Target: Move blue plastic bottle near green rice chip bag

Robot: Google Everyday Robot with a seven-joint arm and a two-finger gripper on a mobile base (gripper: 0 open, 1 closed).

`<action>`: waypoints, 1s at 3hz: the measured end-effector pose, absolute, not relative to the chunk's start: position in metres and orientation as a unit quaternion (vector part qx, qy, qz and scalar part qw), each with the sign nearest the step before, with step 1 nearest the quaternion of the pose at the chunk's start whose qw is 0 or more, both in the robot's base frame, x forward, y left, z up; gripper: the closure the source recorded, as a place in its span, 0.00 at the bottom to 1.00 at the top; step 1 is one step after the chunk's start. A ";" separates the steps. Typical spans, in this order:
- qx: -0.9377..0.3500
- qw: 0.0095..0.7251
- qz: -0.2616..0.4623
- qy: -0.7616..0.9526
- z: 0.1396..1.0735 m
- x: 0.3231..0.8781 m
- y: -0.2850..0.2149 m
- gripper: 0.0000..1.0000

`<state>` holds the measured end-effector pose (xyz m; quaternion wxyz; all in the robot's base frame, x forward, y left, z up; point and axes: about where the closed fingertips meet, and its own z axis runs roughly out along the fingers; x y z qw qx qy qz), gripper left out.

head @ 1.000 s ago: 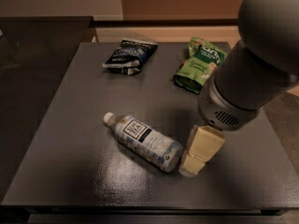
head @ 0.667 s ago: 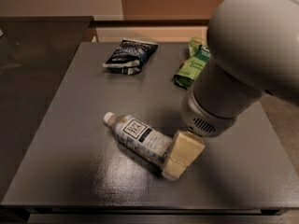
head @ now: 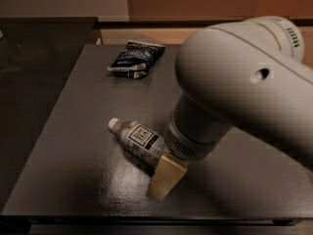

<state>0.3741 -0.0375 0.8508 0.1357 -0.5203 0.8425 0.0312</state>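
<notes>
My jaws stand at the near-right end of the blue plastic bottle (head: 139, 140) lying on the surface (head: 73, 170); I cannot tell their opening

You see the blue plastic bottle (head: 139, 142) lying on the tabletop (head: 73, 131). The gripper (head: 165, 180) sits at its right end, slightly in front. A snack bag (head: 137, 58) lies well behind the bottle.

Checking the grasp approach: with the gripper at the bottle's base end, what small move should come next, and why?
Probably ease the gripper a little up-left along the blue plastic bottle, toward its label. The bottle lies on its side on the table, cap up-left, and the gripper sits only at its bottom end, where a grip may slip off.
</notes>
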 end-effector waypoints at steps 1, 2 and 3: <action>-0.512 0.131 0.033 0.848 0.841 0.372 -0.029 0.00; -0.507 0.132 0.037 0.851 0.836 0.374 -0.025 0.18; -0.501 0.142 0.043 0.853 0.840 0.376 -0.027 0.41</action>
